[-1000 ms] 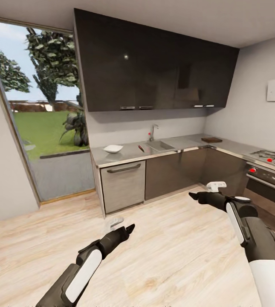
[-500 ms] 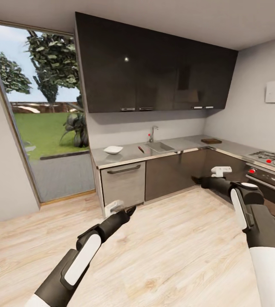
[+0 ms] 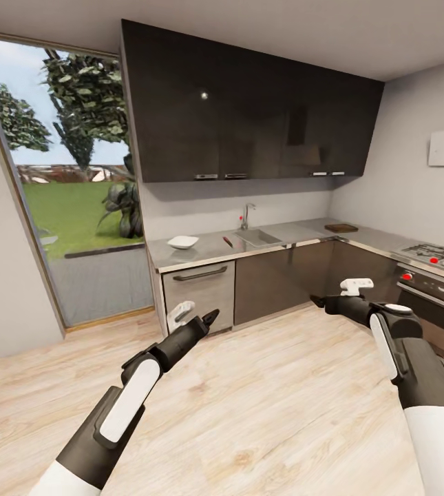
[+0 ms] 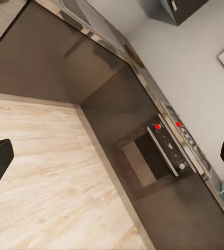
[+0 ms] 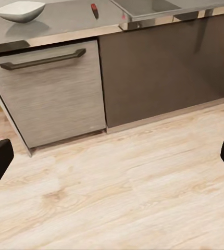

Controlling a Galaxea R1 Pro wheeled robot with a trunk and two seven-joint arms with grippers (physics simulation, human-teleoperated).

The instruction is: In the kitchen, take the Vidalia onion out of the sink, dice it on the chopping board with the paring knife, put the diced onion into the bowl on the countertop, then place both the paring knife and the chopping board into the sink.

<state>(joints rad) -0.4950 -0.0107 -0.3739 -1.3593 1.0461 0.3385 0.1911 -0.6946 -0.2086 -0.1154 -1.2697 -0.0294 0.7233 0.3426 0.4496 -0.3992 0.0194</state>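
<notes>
Across the room, the countertop [image 3: 208, 251] carries the white bowl [image 3: 182, 241] at its left end. The red-handled paring knife [image 3: 228, 240] lies between the bowl and the sink [image 3: 257, 236], which has a chrome tap [image 3: 247, 215]. The sink's inside is hidden, so the onion is out of sight. The dark chopping board [image 3: 341, 227] lies further right, near the corner. My left gripper [image 3: 211, 317] and right gripper [image 3: 314, 300] hang over the floor, both open and empty. In the right wrist view the bowl [image 5: 21, 10] and knife [image 5: 94, 9] show beyond the gripper [image 5: 112, 156].
A grey drawer front with a dark bar handle [image 3: 199, 273] sits under the bowl. An oven with red knobs [image 3: 428, 289] and a hob [image 3: 442, 256] line the right wall. Dark wall cabinets [image 3: 249, 110] hang above. Light wood floor [image 3: 263, 399] lies between me and the counter.
My left arm has lifted and reached forward toward the cabinets. The right gripper rose a little and shifted slightly right. The view shifted slightly early on.
</notes>
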